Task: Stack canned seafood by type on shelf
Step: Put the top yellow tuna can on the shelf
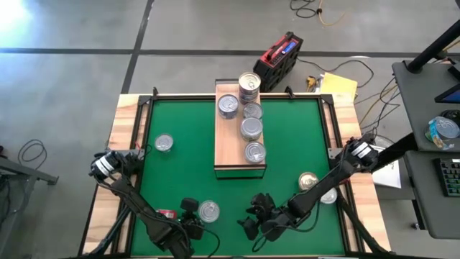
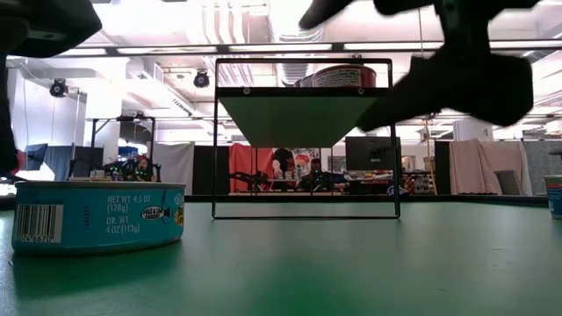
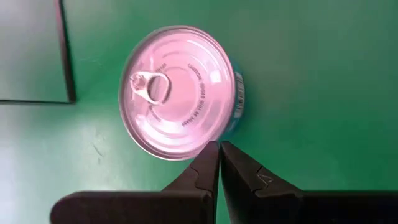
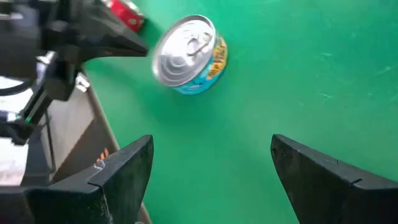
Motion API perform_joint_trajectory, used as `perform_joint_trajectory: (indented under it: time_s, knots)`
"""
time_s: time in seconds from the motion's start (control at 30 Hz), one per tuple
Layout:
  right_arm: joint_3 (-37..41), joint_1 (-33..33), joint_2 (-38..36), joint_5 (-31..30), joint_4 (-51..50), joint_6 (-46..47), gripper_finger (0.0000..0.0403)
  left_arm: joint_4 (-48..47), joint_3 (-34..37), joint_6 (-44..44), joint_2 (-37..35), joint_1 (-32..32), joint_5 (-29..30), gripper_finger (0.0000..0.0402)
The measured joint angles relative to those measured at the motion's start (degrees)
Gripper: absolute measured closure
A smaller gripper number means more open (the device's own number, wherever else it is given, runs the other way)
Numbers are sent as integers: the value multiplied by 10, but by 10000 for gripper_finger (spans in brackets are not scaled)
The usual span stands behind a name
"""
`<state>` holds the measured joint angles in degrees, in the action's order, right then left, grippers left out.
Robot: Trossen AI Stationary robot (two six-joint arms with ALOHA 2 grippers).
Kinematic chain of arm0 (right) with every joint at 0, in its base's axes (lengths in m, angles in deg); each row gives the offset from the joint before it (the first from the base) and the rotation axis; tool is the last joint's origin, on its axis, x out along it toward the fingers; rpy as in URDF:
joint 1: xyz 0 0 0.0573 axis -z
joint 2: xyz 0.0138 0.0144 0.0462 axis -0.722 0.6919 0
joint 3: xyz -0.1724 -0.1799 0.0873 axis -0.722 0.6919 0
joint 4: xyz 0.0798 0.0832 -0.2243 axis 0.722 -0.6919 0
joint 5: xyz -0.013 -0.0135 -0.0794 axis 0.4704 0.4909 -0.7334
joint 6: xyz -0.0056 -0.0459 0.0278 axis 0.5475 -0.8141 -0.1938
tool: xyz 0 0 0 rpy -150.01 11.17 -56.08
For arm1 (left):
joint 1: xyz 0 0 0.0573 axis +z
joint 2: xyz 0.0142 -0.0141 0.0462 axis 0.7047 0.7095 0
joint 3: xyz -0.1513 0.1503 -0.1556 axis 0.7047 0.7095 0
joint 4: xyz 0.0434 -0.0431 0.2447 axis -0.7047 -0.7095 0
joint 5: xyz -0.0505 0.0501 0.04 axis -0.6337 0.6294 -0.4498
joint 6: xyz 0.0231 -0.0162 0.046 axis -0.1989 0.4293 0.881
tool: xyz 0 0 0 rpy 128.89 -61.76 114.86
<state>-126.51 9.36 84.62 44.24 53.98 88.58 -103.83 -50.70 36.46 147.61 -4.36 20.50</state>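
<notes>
Green mat (image 1: 180, 180) carries shelf (image 1: 231, 155) and loose tins (image 1: 164, 143).

Green mat (image 1: 180, 180) spread across the tabletop, framed by a pale wooden border (image 1: 122, 122). Small red flat object (image 1: 165, 214) lying on the mat near the front edge. Beyond the table, on the grey floor, a red and black toolbox (image 1: 282, 59), yellow paper (image 1: 338, 85) just beside it, cables (image 1: 316, 10) trailing off. Over at the side, a dark desk (image 1: 424, 165) with a keyboard (image 1: 449, 176).
</notes>
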Motion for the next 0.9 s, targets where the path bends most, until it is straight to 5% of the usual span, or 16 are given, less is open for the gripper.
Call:
perform_joint_trajectory:
  time_s: [0.57, 0.9]
  knots:
    - [1, 31, 92, -42, 130, 17, 90, 17, 27, 84, -27, 2, 67, 401]
    - [2, 61, 133, -1, 217, -11, 90, 61, 48, 88, -28, 3, 54, 401]
